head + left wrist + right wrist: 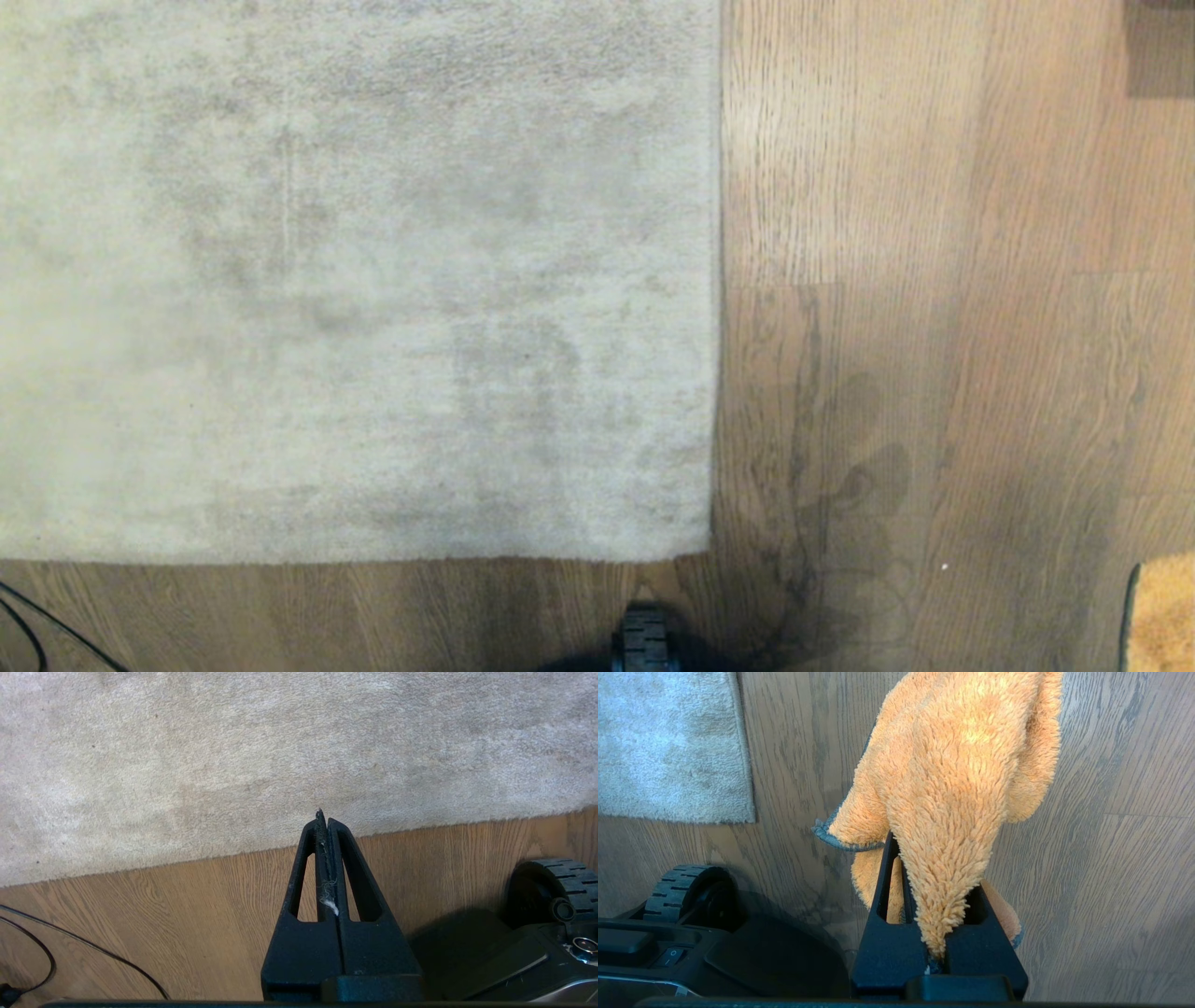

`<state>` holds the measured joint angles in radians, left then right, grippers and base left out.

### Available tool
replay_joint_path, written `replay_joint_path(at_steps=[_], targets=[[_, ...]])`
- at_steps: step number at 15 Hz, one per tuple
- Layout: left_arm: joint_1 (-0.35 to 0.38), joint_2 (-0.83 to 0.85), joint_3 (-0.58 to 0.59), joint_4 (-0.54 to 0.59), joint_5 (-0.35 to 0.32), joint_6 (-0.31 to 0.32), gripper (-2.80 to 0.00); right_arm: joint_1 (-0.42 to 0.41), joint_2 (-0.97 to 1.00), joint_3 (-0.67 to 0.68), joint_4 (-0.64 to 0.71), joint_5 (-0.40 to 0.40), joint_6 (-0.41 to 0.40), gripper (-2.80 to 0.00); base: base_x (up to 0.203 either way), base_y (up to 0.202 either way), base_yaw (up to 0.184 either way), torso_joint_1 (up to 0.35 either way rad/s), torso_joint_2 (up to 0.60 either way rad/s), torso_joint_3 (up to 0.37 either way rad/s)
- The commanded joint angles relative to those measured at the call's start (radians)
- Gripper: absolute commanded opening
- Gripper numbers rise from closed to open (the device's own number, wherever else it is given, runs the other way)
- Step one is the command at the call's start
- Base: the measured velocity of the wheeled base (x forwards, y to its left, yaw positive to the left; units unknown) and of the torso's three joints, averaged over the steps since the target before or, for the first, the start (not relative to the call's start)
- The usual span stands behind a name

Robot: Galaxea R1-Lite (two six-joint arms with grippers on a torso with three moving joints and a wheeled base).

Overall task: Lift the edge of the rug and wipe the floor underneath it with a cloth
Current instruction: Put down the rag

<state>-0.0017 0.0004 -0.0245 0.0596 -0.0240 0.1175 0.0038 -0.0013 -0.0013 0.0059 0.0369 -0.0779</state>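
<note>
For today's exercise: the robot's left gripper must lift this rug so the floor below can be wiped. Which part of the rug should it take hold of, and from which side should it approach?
Probably the rug edge nearest the robot, close to the corner. The rug lies flat, so only its border offers a lip. The left gripper, now shut, would open and come in low from the bare floor, one finger slipping under. The right gripper holds the cloth.

1. Light brown wood-grain plank flooring [980, 280] fills the room's visible ground, with darker grain streaks and plank seams.
2. A thin black cable [70, 947] curves over the planks.
3. A dark brown rectangular patch [1159, 47] sits at the far corner.
4. Soft shadows [840, 485] fall across the boards.
</note>
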Motion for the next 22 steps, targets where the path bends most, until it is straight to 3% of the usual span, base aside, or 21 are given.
replay_joint_path(at_steps=[1, 22], targets=[[0.000, 0.000, 0.000, 0.000, -0.001, 0.001, -2.80, 0.001, 0.001, 0.000, 0.000, 0.001, -0.002, -2.80, 0.000, 0.000, 0.000, 0.000, 0.00, 0.000], [0.000, 0.000, 0.000, 0.000, -0.001, 0.001, -2.80, 0.001, 0.001, 0.000, 0.000, 0.001, 0.000, -2.80, 0.000, 0.000, 0.000, 0.000, 0.00, 0.000]])
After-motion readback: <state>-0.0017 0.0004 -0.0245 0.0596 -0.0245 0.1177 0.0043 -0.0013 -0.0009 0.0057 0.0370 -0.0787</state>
